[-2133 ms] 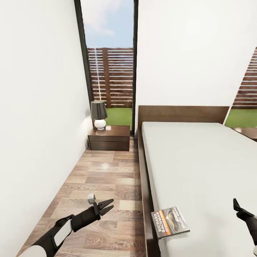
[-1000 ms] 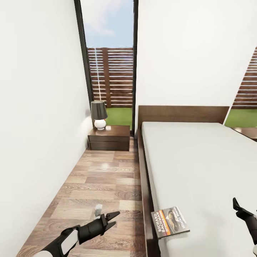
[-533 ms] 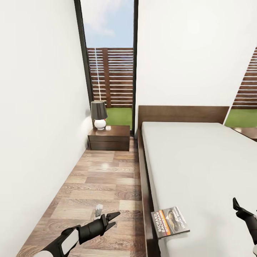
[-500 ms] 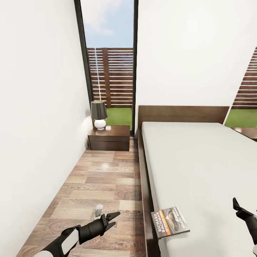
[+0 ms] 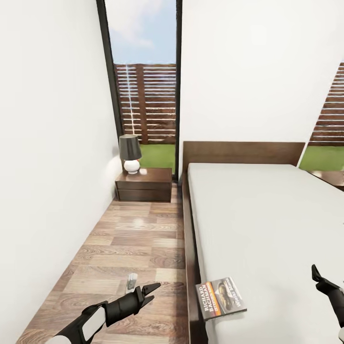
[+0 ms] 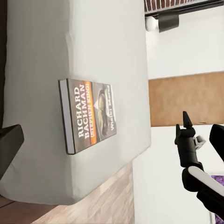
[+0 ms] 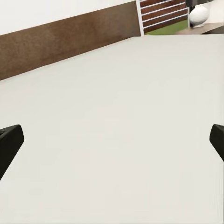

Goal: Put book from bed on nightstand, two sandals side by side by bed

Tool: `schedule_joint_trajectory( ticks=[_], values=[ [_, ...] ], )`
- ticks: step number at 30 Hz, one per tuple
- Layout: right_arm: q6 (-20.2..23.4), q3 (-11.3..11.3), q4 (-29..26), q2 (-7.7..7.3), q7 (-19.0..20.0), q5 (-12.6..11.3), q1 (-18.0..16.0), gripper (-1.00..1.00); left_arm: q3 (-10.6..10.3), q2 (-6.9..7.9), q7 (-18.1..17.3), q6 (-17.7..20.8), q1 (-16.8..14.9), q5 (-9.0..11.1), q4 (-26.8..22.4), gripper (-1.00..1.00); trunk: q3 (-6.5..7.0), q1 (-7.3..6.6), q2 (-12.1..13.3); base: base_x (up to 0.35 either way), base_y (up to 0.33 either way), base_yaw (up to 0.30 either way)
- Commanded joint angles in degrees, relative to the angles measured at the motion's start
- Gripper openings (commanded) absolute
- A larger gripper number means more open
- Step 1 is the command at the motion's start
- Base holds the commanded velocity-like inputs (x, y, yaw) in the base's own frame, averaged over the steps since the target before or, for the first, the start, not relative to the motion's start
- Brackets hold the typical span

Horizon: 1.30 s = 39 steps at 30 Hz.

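Whole head view shifted slightly vs half a second ago: book, bed and nightstand all slid the same way while my arms kept their spots in frame. That's camera/base motion, not the things moving. Reads as me repositioning for the book grab.

Left claw (image 5: 149,291) hangs over the floor (image 5: 129,239), fingers wide open, holding nothing. Right claw (image 5: 319,279) is over the mattress; the wrist view has its two tips far apart at the frame edges, so wide open, empty.

Book (image 5: 220,299) lies flat at the bed (image 5: 267,215) edge, between my two claws, nearer the left one, spine toward me. Thin paperback, glossy cover, orange stripe, white lettering. Edge grip likely needed, little height to pinch.

Mattress: plain off-white, matte, soft-cornered. Frame and headboard: dark wood. Nightstand (image 5: 144,184) well ahead of the left claw, glossy dark top, two drawers, lamp (image 5: 129,153) on it. Floor: grey-brown planks, shiny.
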Motion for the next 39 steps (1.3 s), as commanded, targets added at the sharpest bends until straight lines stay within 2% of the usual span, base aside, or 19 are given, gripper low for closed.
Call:
schedule_joint_trajectory(
  ticks=[1, 13, 19, 39],
  values=[
    [-0.13, 0.39, 0.07, -0.02, 0.33, -0.63, -0.05, 1.0, -0.32, 0.04, -0.04, 0.48, -0.04, 0.56, -0.01, 1.0, -0.06, 0.0, -0.03, 0.01, -0.055, 0.0],
    [-0.13, 0.39, 0.05, -0.02, 0.33, -0.62, -0.05, 1.0, -0.41, -0.06, -0.04, 0.47, -0.04, 0.55, -0.01, 1.0, -0.06, 0.0, -0.03, -0.006, -0.014, 0.0],
    [-0.13, 0.39, 0.03, -0.02, 0.33, -0.59, -0.05, 1.0, -0.37, -0.67, -0.04, 0.47, -0.04, 0.55, -0.01, 1.0, -0.06, 0.0, -0.03, -0.167, -0.125, 0.0],
    [-0.13, 0.39, 0.02, -0.02, 0.33, -0.62, -0.05, 1.0, -0.36, -0.75, -0.06, -0.25, -0.04, 0.55, -0.01, 1.0, -0.06, 0.0, -0.03, -0.022, -0.019, 0.0]
  ],
)
